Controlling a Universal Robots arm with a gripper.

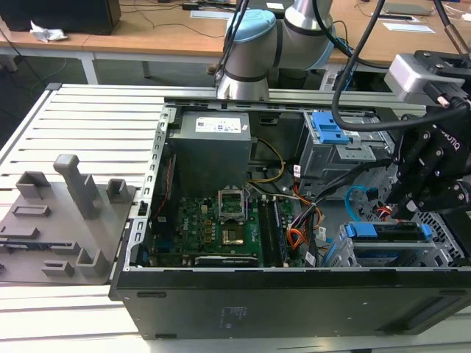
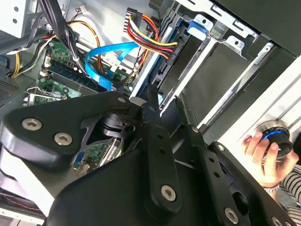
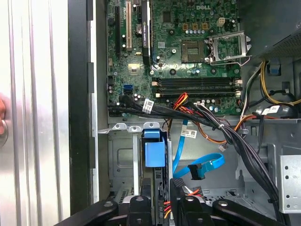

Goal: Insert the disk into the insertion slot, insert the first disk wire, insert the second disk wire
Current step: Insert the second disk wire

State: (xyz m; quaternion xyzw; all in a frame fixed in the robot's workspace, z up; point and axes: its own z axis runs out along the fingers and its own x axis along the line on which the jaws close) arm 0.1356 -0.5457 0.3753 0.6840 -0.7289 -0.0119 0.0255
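Bearing print: a white sticker is sitting on the grey power supply (image 1: 213,147), a small white tag is hanging on the second disk wire (image 3: 209,164), and white lettering is showing on the motherboard (image 1: 206,232) and on the black housing of the claw (image 1: 406,200).
Disk: the disk (image 1: 386,231) is standing on edge inside the insertion slot (image 1: 441,254), at the exterior view's right end of the open computer case (image 1: 221,309), with its blue caddy tab facing up.
Light-blue cable: the second disk wire is looping over the case floor beside the slot, and its black plug is lying apart from the disk.
Wire bundle: in the second wrist view a red, yellow and black wire bundle (image 2: 150,23) is running to a black plug at the disk's end; whether that plug is seated cannot be told.
In the way: black cables (image 3: 235,141) are crossing between the motherboard and the bays, and orange wires (image 1: 294,237) are curling beside them.
Around: a taller bay (image 1: 346,158) carrying a blue clip (image 1: 327,129) is standing beyond the slot; a grey fixture plate (image 1: 59,220) is lying on the slatted tabletop (image 1: 96,118) at the exterior view's left.
Person: a hand (image 2: 261,150) is gripping a blue-ringed knob (image 2: 275,134) outside the case wall.
Claw: it is hanging just over the disk's end; it is pinching nothing, but whether it is spread or pressed together cannot be told.
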